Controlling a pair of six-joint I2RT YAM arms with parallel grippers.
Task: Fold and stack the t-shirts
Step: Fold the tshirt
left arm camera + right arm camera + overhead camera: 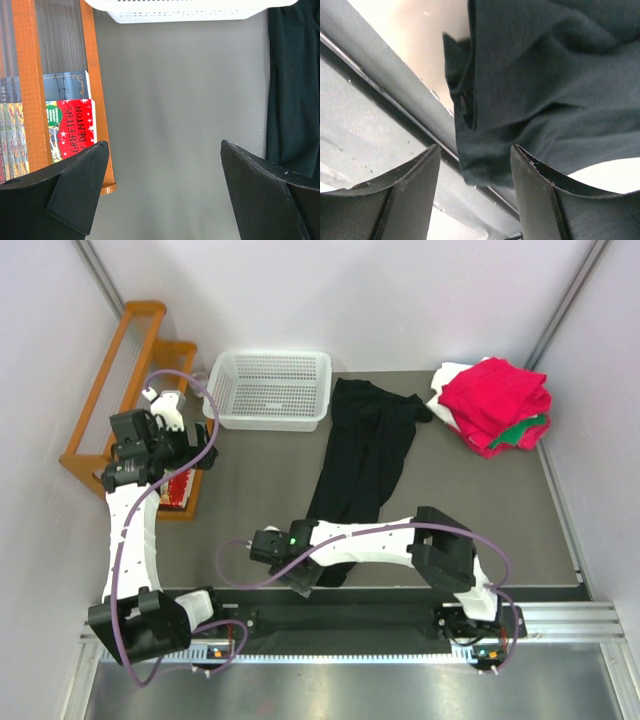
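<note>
A black t-shirt (pixel 362 455) lies bunched in a long strip down the middle of the table, from the basket to the near edge. My right gripper (pixel 300 583) is at its near end. In the right wrist view the jaws (pixel 475 147) stand apart with the corner of the black shirt (pixel 545 75) between the fingertips, over the table's edge rail. A stack of folded t-shirts, red (pixel 495 400) on top of green and white, sits at the far right. My left gripper (pixel 185 455) hovers wide open (pixel 164 142) over bare table at the left, holding nothing.
A white perforated basket (pixel 270 390) stands at the back, left of the black shirt's far end (pixel 295 90). A wooden rack (pixel 120 380) with books (pixel 75 130) stands along the left edge, close to my left gripper. A metal rail (pixel 400 625) runs along the near edge.
</note>
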